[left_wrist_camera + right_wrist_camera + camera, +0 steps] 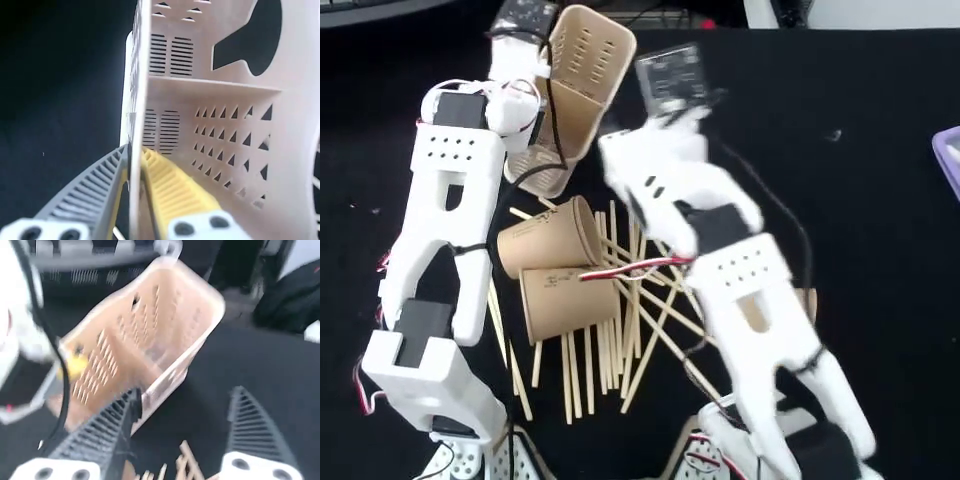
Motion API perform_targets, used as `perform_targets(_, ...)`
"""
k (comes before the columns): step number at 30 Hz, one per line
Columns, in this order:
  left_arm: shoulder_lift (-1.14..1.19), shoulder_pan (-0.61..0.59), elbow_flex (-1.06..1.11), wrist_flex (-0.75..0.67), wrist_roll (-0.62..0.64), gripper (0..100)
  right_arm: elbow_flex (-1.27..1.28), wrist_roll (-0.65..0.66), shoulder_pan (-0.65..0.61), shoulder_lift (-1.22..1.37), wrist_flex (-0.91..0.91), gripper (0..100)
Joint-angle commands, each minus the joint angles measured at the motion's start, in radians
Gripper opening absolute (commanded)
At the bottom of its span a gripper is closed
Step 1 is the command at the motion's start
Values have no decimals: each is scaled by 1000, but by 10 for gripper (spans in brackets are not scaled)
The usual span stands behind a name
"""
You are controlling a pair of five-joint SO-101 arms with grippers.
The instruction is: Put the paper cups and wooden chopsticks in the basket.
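A tan slotted basket (pixel 588 70) stands tilted at the back of the black table. My left gripper (pixel 134 148) is shut on its side wall (pixel 210 130), the grey finger outside and the yellow finger (pixel 172 185) inside; from above it is at the basket's left rim (pixel 528 62). My right gripper (pixel 187 396) is open and empty, just to the right of the basket (pixel 150 335) and behind the pile (pixel 670 85). Two brown paper cups (pixel 545 235) (pixel 567 302) lie on their sides among several loose wooden chopsticks (pixel 620 330), between the two arms.
The left arm (pixel 440 230) runs along the left of the pile, the right arm (pixel 750 290) along its right. A purple object (pixel 950 160) sits at the right edge. Dark equipment lines the back of the table.
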Motion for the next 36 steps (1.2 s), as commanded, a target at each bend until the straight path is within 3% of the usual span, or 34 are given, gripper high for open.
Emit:
perform_targets(1,-55,18,-59,-11,-109,31,-59,6,74,-88,-34,148)
perform_targets(5,-57,58,-68,38,-218,31,-62,14,124,-45,-69,123)
perform_targets(14,-141,150,-91,158,-253,31,-87,115,183,125,-71,278)
perform_targets(30,-180,186,-30,160,-252,30,-91,120,245,323,-224,211)
perform_targets(33,-176,186,-31,158,-252,30,-137,175,239,344,-152,25)
perform_targets(36,-176,182,-31,158,-252,30,-147,218,247,338,-141,8)
